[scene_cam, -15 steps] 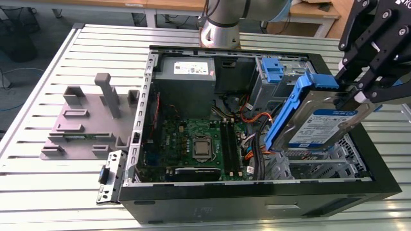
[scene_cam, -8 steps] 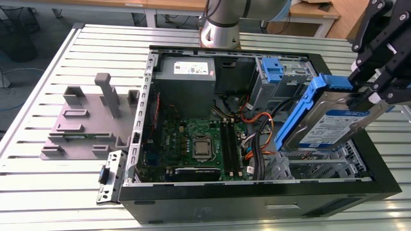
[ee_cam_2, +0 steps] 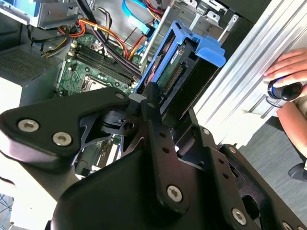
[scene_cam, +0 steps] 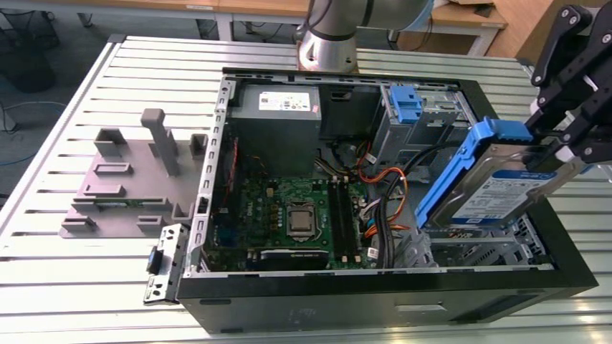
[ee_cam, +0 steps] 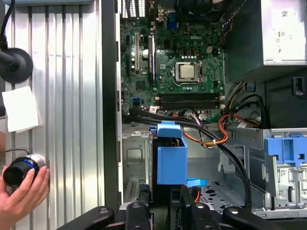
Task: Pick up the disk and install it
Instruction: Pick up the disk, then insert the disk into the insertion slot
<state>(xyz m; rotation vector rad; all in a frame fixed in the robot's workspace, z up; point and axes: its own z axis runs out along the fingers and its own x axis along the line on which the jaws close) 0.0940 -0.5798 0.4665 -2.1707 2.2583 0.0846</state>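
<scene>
The gripper (scene_cam: 560, 149) squeezes the disk (scene_cam: 492, 188) tight — the disk hangs tilted over the open computer case (scene_cam: 383, 297), beside the green board (scene_cam: 277, 204).

Pincer (ee_cam_2: 169, 109) grips blue-framed disk (ee_cam_2: 182, 72); motherboard (ee_cam_2: 91, 72) behind.

**rackmonkey:** what's the arm (scene_cam: 330, 43) look like?

**ur_tinkerer:** shiny silver tube, light blue cap at the joint. The hand (scene_cam: 564, 147) is all matte black, flat linkage plates (ee_cam_2: 158, 143) bolted together. In the second wrist view there are 2 fat silver screws (ee_cam_2: 29, 125) on the rounded plate, with smaller ones dotted along the bars.
</scene>
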